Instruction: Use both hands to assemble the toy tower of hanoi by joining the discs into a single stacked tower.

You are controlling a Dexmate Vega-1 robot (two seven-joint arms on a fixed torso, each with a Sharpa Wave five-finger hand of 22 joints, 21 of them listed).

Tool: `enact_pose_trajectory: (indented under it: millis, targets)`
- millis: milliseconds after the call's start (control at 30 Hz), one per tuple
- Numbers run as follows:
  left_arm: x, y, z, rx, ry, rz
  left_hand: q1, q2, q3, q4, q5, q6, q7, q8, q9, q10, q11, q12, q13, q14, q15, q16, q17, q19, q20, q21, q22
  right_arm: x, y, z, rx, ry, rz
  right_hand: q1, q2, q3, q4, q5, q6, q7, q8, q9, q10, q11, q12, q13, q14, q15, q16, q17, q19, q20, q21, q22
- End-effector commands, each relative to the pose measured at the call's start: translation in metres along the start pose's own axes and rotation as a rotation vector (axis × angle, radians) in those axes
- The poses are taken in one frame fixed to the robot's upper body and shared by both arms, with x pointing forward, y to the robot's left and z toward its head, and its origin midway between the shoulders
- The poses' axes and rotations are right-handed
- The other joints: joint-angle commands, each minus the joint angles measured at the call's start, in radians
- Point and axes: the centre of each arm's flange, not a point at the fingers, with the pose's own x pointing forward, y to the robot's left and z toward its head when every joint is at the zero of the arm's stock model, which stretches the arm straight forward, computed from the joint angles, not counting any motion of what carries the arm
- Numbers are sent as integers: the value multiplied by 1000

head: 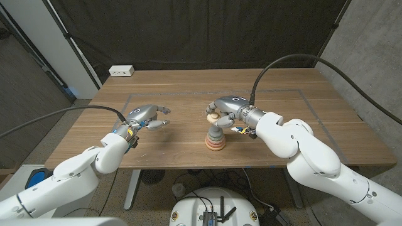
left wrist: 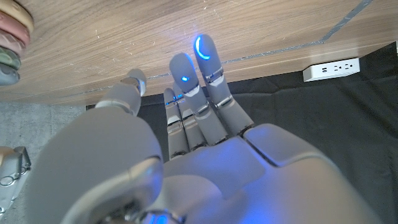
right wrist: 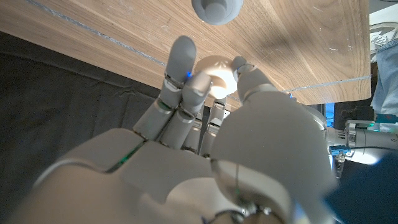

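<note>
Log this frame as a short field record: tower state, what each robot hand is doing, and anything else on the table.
tower: partial stack of discs standing on the wooden table, near the middle
top of tower: grey piece uppermost
right robot hand: holds a small pale disc just above the tower
left robot hand: holds nothing, fingers apart, off to the tower's left side
other: white power strip at the table's far edge
task status: tower not yet complete

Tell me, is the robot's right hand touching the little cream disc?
Touching. In the right wrist view the right hand pinches the cream disc between its fingers, above the grey top of the tower.
</note>
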Motion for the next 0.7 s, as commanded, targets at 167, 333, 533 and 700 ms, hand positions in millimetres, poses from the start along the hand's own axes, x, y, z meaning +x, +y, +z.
enact_pose_trajectory:
  millis: [167,333,533,700]
  targets:
    - [3,-1,2,2,-9,4,-4,-6,3,5,-4,0,1,4,5,-5,0,-1,1,-1,-37,5,0,1,-99,6,3,14,10,-6,4,16,69,7,9,6,4,8,6,-3,-2,6,119,-112,-4,17,0,-1,8,0,8,-31,-7,2]
    - [5,0,4,2,-12,4,-3,-6,4,5,-4,1,1,5,5,-6,-2,-2,0,4,-37,9,2,3,-99,8,3,17,11,-7,-19,30,76,6,10,6,5,9,6,-4,-3,6,121,-113,-4,18,0,-1,9,0,8,-31,-8,2]
    - [7,0,3,0,-12,9,-3,-5,6,4,-4,0,3,5,5,-3,-1,0,0,5,-37,10,0,6,-100,10,3,22,14,-8,-38,49,103,6,12,7,5,9,7,-3,-3,7,121,-112,-5,19,-1,-1,11,1,8,-31,-9,2]
    - [7,-3,0,-5,-6,3,-3,-5,7,4,-4,0,2,5,4,-3,-1,1,1,7,-37,11,1,7,-100,11,3,25,17,-6,-38,48,113,5,13,7,6,10,7,-3,-4,7,121,-114,-6,20,-2,-1,11,0,8,-30,-9,3]
